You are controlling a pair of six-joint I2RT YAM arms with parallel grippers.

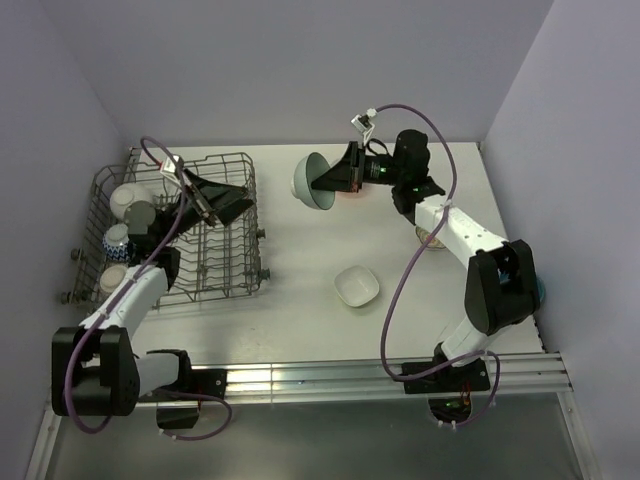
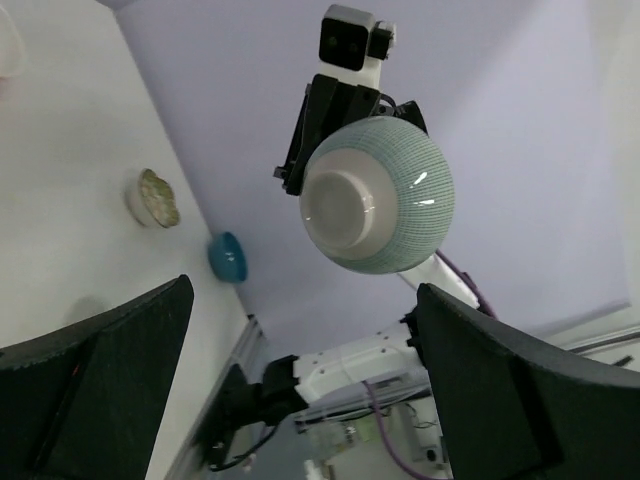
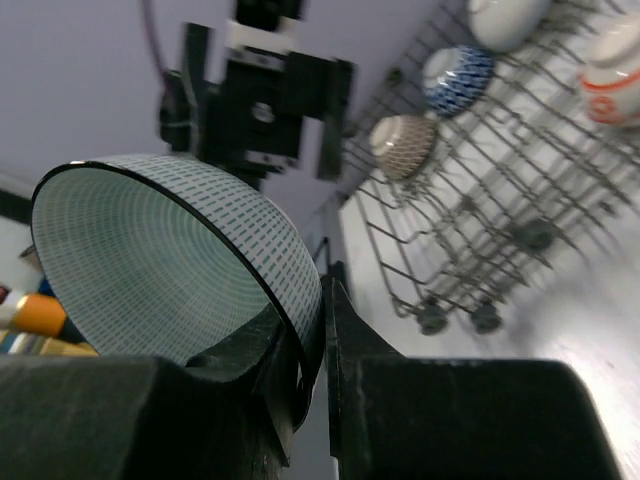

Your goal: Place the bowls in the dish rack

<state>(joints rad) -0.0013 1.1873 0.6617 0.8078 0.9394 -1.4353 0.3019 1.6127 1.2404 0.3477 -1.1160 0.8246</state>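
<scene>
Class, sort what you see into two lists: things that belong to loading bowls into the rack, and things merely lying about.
Belongs to the job:
dish rack
green bowl, held in the right pincer
white square bowl
blue bowl
mottled bowl
bowls in the rack

Merely there:
purple cables
metal rail

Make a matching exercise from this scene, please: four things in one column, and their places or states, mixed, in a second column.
1. pale green bowl
2. square white bowl
3. blue-patterned bowl
4. left gripper

a. inside the dish rack
b. open, above the dish rack
c. resting on the table
d. pinched at its rim by the right gripper

Pairs: 1-d, 2-c, 3-a, 4-b.
</scene>
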